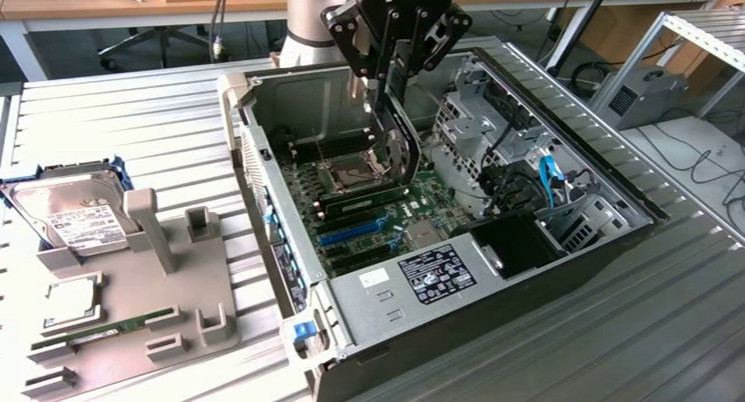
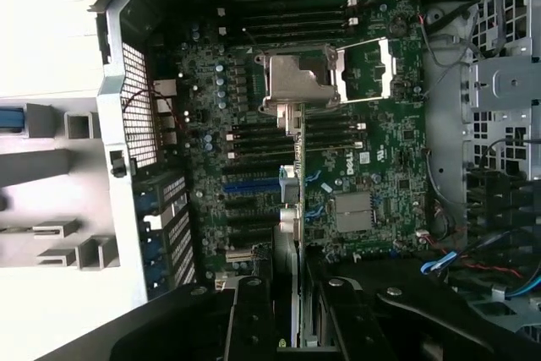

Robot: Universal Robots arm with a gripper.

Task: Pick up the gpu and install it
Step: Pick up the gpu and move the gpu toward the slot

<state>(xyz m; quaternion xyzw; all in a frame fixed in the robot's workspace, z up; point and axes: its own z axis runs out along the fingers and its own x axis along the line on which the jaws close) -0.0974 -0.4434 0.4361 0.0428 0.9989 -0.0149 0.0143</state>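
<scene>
Thin, flat black gpu (image 1: 400, 149) hangs upright, clamped between the gripper (image 1: 393, 78) jaws, over the green motherboard (image 1: 434, 195).

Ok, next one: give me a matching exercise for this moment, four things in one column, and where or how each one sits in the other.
Things:
1. gpu
2. hard drive
3. memory stick
4. computer case

States:
A. green, lying on the grey holder
B. held on edge in the gripper, over the motherboard
C. silver with a white label, at the exterior view's left
D. lying open, its inside showing

Pairs: 1-B, 2-C, 3-A, 4-D
</scene>
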